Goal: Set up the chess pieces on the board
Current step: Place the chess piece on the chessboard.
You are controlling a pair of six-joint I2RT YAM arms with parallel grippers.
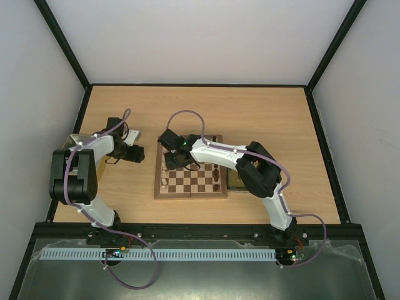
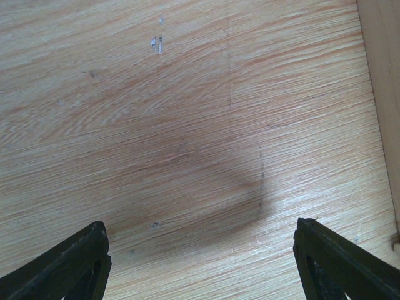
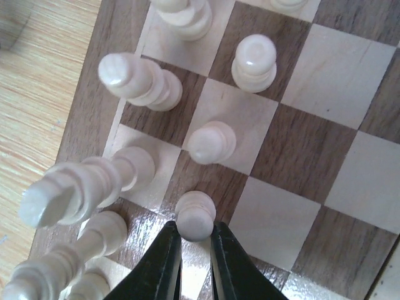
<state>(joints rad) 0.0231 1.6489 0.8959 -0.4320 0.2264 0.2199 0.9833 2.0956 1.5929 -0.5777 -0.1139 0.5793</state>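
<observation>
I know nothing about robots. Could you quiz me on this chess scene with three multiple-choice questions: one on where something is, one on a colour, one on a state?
1. Where is the left hand?
A. resting in a bowl
B. above bare table, beside the board
C. gripping the other arm

2. What colour is the pawn pinched by the right hand?
A. cream
B. dark brown
C. red

3. The left hand is:
A. shut on a pawn
B. shut, empty
C. spread wide, empty

Answers:
1 B: its own camera shows only wood grain below.
2 A: the pawn is pale, like its neighbours.
3 C: there is a wide gap with nothing in it.
</observation>
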